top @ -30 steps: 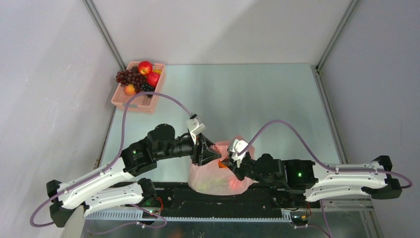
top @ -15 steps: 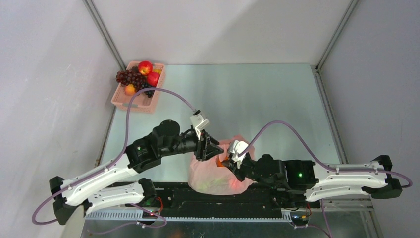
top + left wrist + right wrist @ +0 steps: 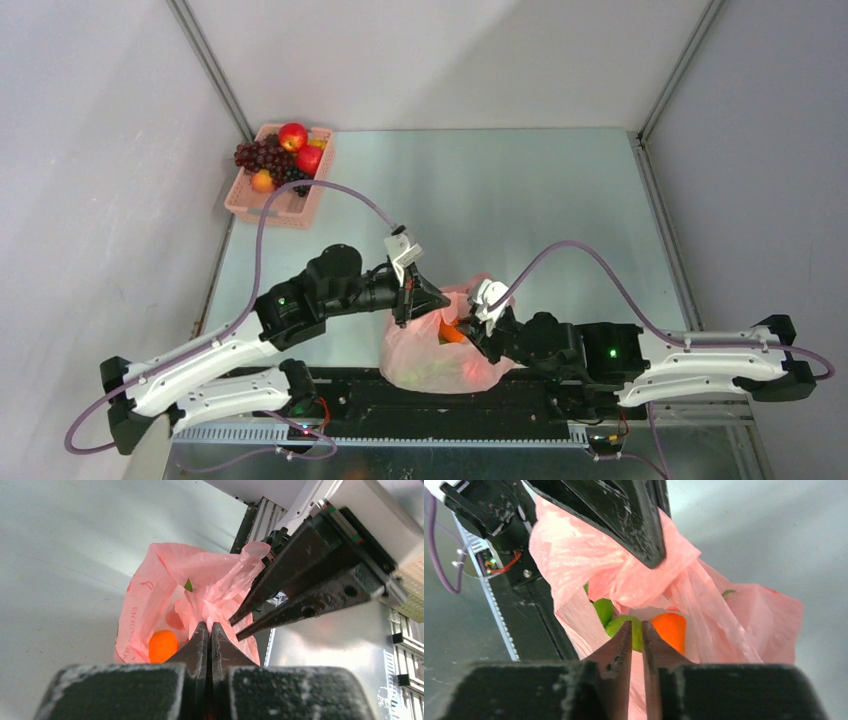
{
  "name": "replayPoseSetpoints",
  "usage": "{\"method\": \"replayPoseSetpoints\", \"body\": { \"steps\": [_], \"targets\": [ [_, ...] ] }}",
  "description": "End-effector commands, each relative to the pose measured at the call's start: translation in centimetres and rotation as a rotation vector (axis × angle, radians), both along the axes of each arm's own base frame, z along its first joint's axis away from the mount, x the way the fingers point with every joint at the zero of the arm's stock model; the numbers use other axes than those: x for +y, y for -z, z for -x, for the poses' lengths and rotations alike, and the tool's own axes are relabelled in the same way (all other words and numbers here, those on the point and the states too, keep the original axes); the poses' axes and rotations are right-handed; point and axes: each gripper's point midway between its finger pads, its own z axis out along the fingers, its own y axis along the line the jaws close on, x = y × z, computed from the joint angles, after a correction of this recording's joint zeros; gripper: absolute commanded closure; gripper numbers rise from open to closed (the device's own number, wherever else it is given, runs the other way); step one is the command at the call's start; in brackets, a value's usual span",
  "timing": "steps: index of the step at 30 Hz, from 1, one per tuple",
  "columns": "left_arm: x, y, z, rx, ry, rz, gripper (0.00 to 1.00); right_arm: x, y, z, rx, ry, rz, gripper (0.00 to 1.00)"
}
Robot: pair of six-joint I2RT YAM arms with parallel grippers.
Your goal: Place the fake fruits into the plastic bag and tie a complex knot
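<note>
The pink plastic bag point(image 3: 440, 352) stands at the table's near edge between my two arms. Through its mouth show an orange point(image 3: 670, 630) and green apples point(image 3: 616, 626), fake fruits inside it. My left gripper point(image 3: 422, 304) is shut on a gathered fold at the bag's top point(image 3: 220, 597); its fingers point(image 3: 624, 520) pinch that bunch in the right wrist view. My right gripper point(image 3: 472, 330) hangs just right of the bunch, jaws parted by a narrow slit with nothing seen clamped between them point(image 3: 636, 626). More fake fruits, a red apple point(image 3: 293, 136) and grapes point(image 3: 262, 155), lie in the far-left basket.
The pink lattice basket point(image 3: 262, 206) sits at the table's far left corner beside the frame post. A black rail point(image 3: 440, 405) with the arm bases runs along the near edge right behind the bag. Purple cables arc over both arms.
My left gripper, open before, has shut on the bag's top. My right gripper's jaws have parted slightly and it has shifted a little right.
</note>
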Motion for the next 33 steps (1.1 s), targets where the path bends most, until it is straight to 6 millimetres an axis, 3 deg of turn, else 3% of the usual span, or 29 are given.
{"method": "replayPoseSetpoints", "body": {
  "steps": [1, 2, 4, 7, 10, 15, 20, 26, 33],
  "targets": [
    [0.0, -1.9, -0.4, -0.091, -0.012, 0.13, 1.0, -1.1, -1.0, 0.2, 0.085, 0.05, -0.09, 0.75],
    [0.1, -1.1, -0.4, -0.096, -0.017, 0.126, 1.0, -1.0, -1.3, 0.6, 0.123, 0.048, -0.122, 0.64],
    [0.1, -0.6, -0.9, -0.128, -0.044, 0.139, 1.0, -0.6, -2.2, 1.3, 0.196, 0.04, -0.198, 0.51],
    [0.3, -0.8, -1.9, -0.186, -0.105, 0.156, 1.0, -0.2, -4.1, 1.9, 0.322, 0.065, -0.343, 0.41],
    [0.9, -0.5, -2.8, -0.245, -0.179, 0.169, 1.0, 0.1, -5.5, 2.0, 0.555, 0.16, -0.522, 0.35],
    [1.5, -1.7, -3.0, -0.332, -0.244, 0.235, 1.0, 0.8, -7.7, 2.2, 0.811, 0.241, -0.753, 0.34],
    [1.8, -1.4, -3.0, -0.42, -0.286, 0.2, 1.0, 1.0, -10.0, 1.3, 0.917, 0.277, -0.991, 0.34],
    [1.7, -0.8, -2.1, -0.508, -0.285, 0.137, 1.0, 0.9, -9.8, -0.1, 0.935, 0.37, -1.08, 0.34],
    [0.9, 0.0, -1.0, -0.532, -0.259, 0.099, 1.0, 0.9, -8.4, -1.1, 0.932, 0.46, -1.093, 0.4]
  ]
}}
